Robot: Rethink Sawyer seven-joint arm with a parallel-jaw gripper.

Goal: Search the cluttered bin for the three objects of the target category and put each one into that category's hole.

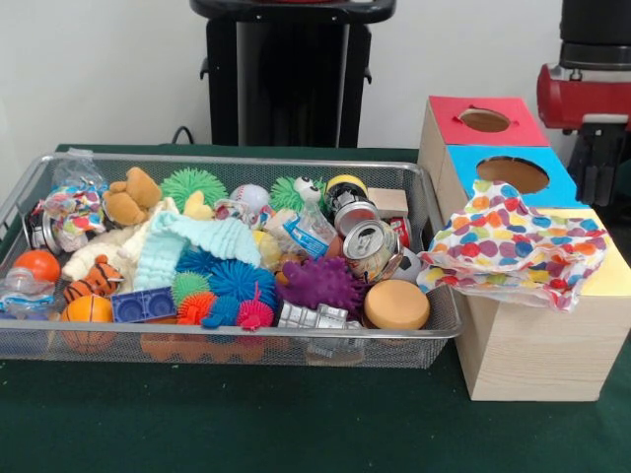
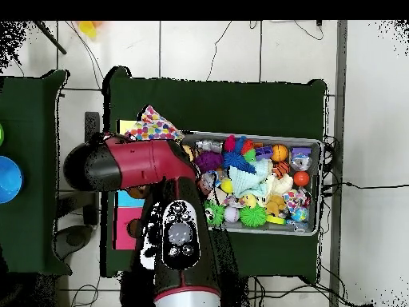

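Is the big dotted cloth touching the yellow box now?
Touching. In the front view the dotted cloth lies draped over the top of the yellow box, covering its hole, and one corner hangs toward the bin.

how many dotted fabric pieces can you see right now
2. A large dotted cloth lies draped over the yellow-topped box, beside the bin. A small dotted bundle sits in the bin's left end. More may be buried.

Even, soft indoor light fills both views. The front view is slightly soft, with glare on a crushed can (image 1: 372,246) and faint shadow under the bin (image 1: 237,357) on the desk (image 1: 296,424). The overhead floor looks washed out.
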